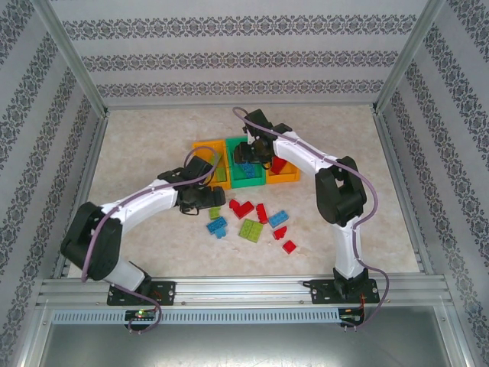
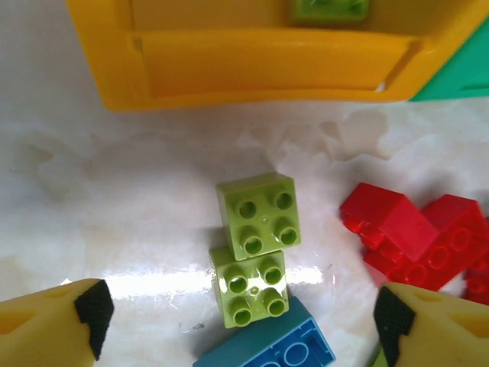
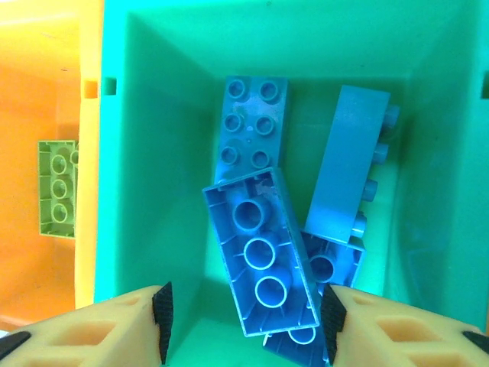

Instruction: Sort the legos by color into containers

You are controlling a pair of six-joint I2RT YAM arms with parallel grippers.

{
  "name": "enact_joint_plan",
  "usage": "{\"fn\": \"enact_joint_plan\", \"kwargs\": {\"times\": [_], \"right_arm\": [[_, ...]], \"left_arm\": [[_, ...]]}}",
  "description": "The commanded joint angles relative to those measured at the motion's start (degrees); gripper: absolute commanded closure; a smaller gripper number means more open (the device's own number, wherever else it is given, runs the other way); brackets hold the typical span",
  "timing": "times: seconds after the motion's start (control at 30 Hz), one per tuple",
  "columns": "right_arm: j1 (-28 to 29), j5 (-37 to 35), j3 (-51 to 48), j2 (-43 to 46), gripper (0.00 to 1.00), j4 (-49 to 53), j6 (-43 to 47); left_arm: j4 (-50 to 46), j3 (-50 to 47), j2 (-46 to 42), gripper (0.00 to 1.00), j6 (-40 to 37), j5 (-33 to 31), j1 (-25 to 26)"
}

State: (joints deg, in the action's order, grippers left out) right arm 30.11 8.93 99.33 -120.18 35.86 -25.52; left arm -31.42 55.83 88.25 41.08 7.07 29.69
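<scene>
Blue lego (image 3: 256, 245) just below the half-open, empty right hand (image 3: 246, 321), inside green container (image 3: 153, 115).

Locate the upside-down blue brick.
The upside-down blue brick lies in the middle, green bin, atop other blue bricks, beneath the right gripper, in the right wrist view.

table (image 1: 153, 138): pale, shiny, with cloudy marks, right under the jaws
walls (image 1: 229, 57): 3, white with grey flower stripes, well apart from the jaws, behind them and at both sides
posts (image 1: 73, 60): 2 grey metal bars, at the back corners
rail (image 1: 244, 287): grey metal, along the near edge
</scene>
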Motion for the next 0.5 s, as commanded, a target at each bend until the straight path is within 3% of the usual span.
{"fn": "enact_joint_plan", "kwargs": {"times": [0.0,0.2,0.37,0.47], "right_arm": [[-0.53,0.37,-0.75,1.51,0.41,0.60,0.07],[-0.83,-0.26,-7.35,9.19,0.34,-2.03,-0.15],[-2.18,-0.73,-13.47,15.53,0.30,-3.37,-0.11],[-3.32,-1.32,-17.12,19.09,0.30,-4.58,-0.31]], "left_arm": [[-3.70,4.17,3.58,0.16,4.19,0.09,0.63],[-6.88,9.29,10.29,0.19,5.61,-0.99,0.90],[-8.32,10.67,13.80,0.30,7.37,-1.99,1.55],[-9.43,11.22,15.10,0.31,7.89,-3.27,2.10]]}}
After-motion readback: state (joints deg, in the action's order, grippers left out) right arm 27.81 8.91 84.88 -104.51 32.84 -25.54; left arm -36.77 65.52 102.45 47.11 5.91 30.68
